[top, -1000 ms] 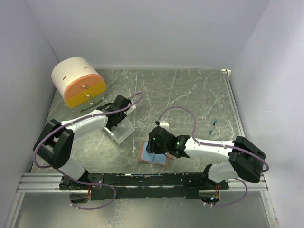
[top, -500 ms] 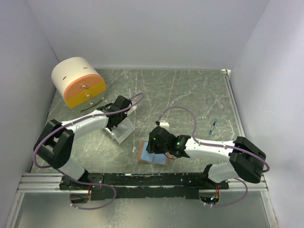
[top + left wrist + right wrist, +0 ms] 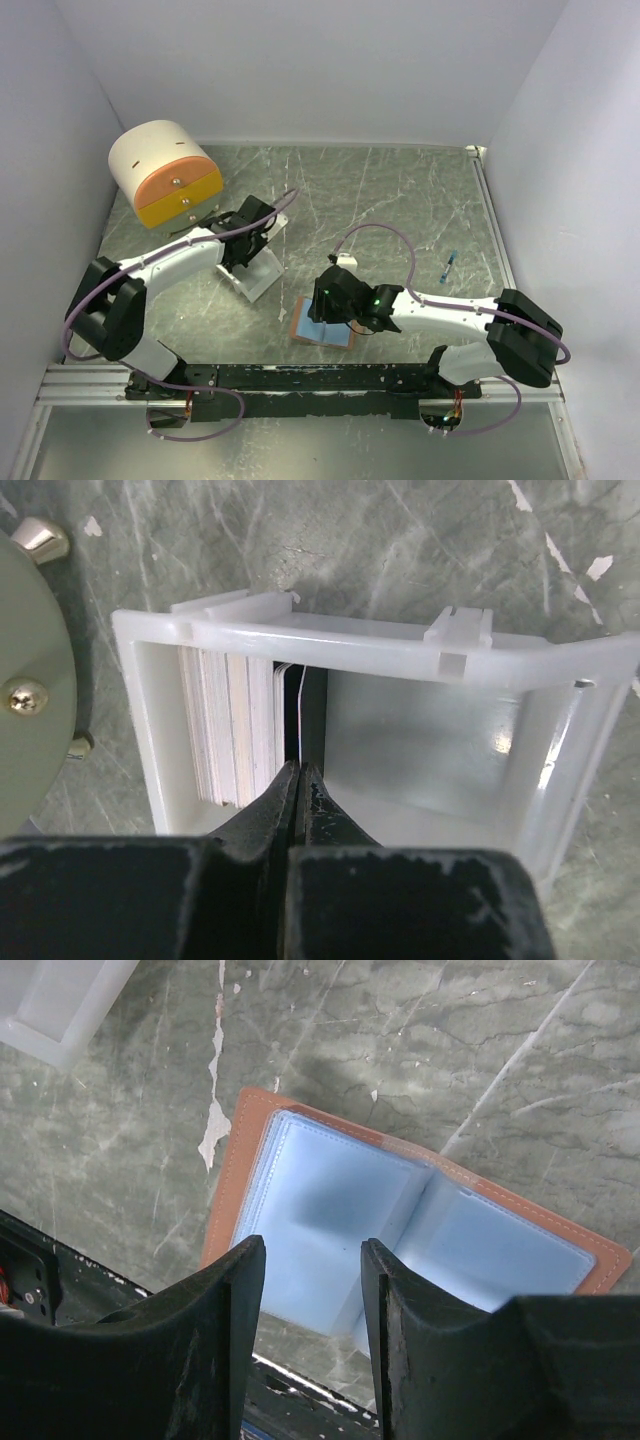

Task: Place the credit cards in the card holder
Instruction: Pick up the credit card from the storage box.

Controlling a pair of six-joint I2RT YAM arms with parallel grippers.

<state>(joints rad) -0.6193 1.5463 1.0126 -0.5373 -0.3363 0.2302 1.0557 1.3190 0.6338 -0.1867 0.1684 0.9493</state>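
Tabletop (image 3: pixel 400 190) of green veined stone lies open beyond both arms. Left gripper (image 3: pixel 298 780) reaches into the white plastic box (image 3: pixel 330 635), jaws pinched on a dark card (image 3: pixel 302 715) beside the upright credit cards (image 3: pixel 230 730). Right gripper (image 3: pixel 310 1260) hovers, jaws apart, over the card holder (image 3: pixel 330 1210), spread flat, pale blue side up, near the front rail (image 3: pixel 330 378).

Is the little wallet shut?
No, the wallet lies spread open, with its pale blue pockets facing up.
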